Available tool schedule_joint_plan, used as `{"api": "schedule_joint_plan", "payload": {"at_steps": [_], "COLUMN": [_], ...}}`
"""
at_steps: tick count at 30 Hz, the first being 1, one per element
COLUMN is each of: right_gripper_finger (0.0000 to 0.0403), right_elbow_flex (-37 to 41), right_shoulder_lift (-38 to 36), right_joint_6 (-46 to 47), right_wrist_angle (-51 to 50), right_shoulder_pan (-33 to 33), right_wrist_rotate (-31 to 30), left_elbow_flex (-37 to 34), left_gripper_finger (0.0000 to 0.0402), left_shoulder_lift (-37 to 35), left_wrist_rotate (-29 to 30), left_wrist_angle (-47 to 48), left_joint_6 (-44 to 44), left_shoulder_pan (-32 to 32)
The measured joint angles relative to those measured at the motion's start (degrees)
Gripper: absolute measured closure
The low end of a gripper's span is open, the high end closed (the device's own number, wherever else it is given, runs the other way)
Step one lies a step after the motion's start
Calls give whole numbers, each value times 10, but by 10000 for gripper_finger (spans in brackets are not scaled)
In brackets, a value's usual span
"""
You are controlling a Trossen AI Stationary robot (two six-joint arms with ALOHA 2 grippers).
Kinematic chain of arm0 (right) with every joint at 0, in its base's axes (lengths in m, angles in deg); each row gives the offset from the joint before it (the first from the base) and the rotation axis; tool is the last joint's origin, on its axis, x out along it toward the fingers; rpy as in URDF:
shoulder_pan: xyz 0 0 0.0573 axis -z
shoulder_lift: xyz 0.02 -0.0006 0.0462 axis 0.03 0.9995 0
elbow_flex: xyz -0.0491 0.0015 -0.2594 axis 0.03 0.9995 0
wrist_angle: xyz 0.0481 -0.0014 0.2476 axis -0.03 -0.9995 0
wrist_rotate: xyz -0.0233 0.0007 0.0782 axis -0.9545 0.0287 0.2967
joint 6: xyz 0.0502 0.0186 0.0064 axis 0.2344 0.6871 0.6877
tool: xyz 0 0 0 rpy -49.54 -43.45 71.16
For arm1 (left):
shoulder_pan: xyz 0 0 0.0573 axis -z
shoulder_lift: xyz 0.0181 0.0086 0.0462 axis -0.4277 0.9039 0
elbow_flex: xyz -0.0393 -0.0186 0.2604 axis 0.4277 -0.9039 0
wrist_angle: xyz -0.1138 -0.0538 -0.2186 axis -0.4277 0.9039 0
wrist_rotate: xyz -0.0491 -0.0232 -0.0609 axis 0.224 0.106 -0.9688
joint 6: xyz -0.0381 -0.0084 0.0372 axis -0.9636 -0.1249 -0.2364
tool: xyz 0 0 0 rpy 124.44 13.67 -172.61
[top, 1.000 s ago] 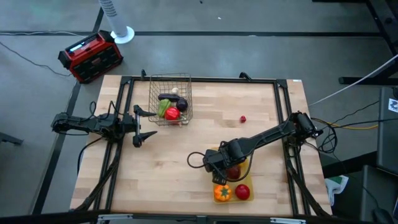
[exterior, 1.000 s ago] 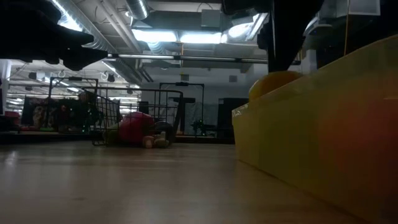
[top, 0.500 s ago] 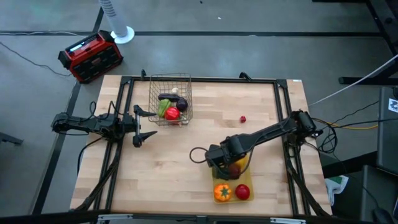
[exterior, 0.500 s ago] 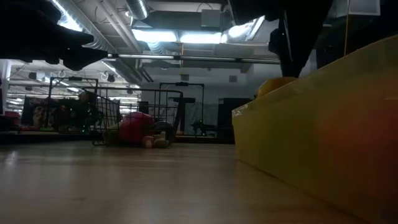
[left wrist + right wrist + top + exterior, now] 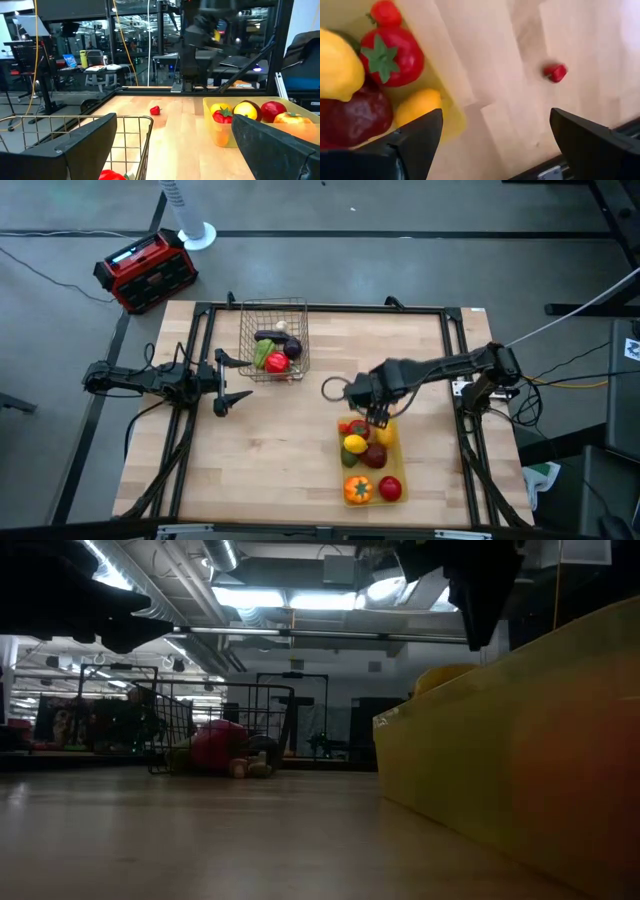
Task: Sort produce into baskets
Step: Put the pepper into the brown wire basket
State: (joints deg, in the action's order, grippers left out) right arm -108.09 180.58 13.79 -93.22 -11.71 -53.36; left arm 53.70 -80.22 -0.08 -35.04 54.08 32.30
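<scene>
The wire-mesh basket stands at the table's far left with red, green and dark produce in it. The yellow tray lies near the front right and holds a lemon, a tomato and other fruits. A small red piece lies alone on the wood. My right gripper hangs open over the tray's far end, pointing down, with nothing between its fingers. My left gripper waits open at the left, level, beside the wire basket.
A red-and-black box and a white fan base stand on the floor beyond the far left corner. Bare wood lies between the basket and the tray. A black frame runs round the table top.
My right gripper has risen from the middle of the tray and gone toward the table's far edge, tipping to point straight down. The lemon now shows uncovered in the tray; in the low view a yellow fruit there has sunk a little.
</scene>
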Motion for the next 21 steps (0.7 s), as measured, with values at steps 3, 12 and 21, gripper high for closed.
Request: {"api": "schedule_joint_plan", "payload": {"at_steps": [3,12,21], "right_gripper_finger": [40,40,40], "right_elbow_flex": [0,1,175], "right_shoulder_lift": [-10,-16,-46], "right_joint_6": [-33,-109,-174], "right_wrist_angle": [1,2,143], "right_shoulder_pan": [35,158,280], "right_wrist_rotate": [0,0,108], "left_elbow_flex": [0,0,0], "left_gripper_finger": [9,9,9], "left_shoulder_lift": [0,0,0], "left_wrist_rotate": [0,0,0], "left_wrist_angle": [0,0,0], "left_joint_6": [0,-1,-1], "left_shoulder_pan": [0,0,0]}}
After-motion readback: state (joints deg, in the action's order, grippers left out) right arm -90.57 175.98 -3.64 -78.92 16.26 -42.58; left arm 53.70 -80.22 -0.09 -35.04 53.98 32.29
